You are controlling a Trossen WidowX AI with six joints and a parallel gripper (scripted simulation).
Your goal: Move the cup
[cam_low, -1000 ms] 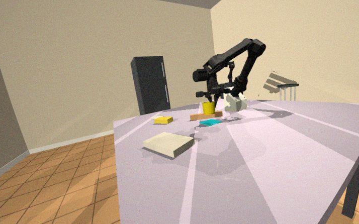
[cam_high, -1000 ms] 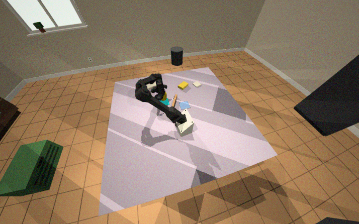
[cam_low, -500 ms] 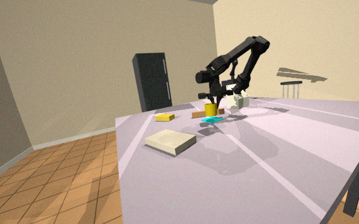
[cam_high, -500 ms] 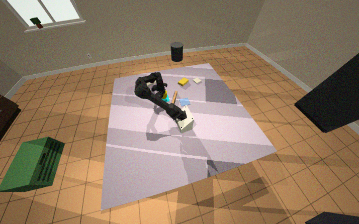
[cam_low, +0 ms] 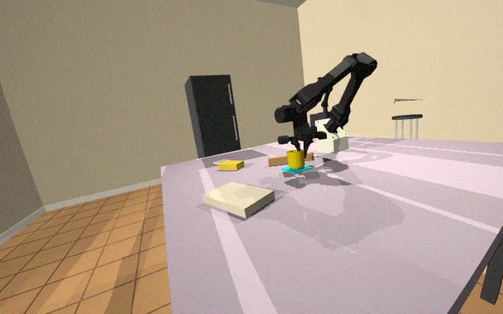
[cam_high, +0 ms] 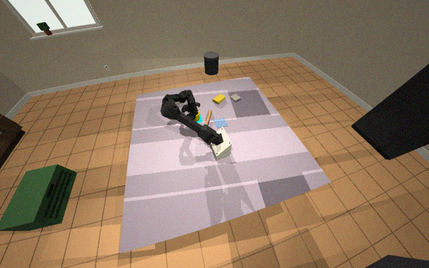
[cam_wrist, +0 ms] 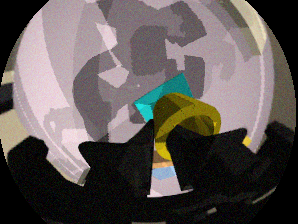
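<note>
Beige walls, tiled orange floor [cam_high: 76, 149], window [cam_high: 54, 14], black fridge [cam_low: 212, 115].

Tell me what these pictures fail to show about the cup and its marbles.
- Marbles: none visible; the yellow cup is side-on in the exterior view, and in the wrist view its inside looks shaded yellow.
- Cup bottom touching the teal pad: too small to tell in the exterior view.
- Top view: the arm covers most of the cup.
- Wrist view: the gripper jaws hide the cup's near wall.
</note>
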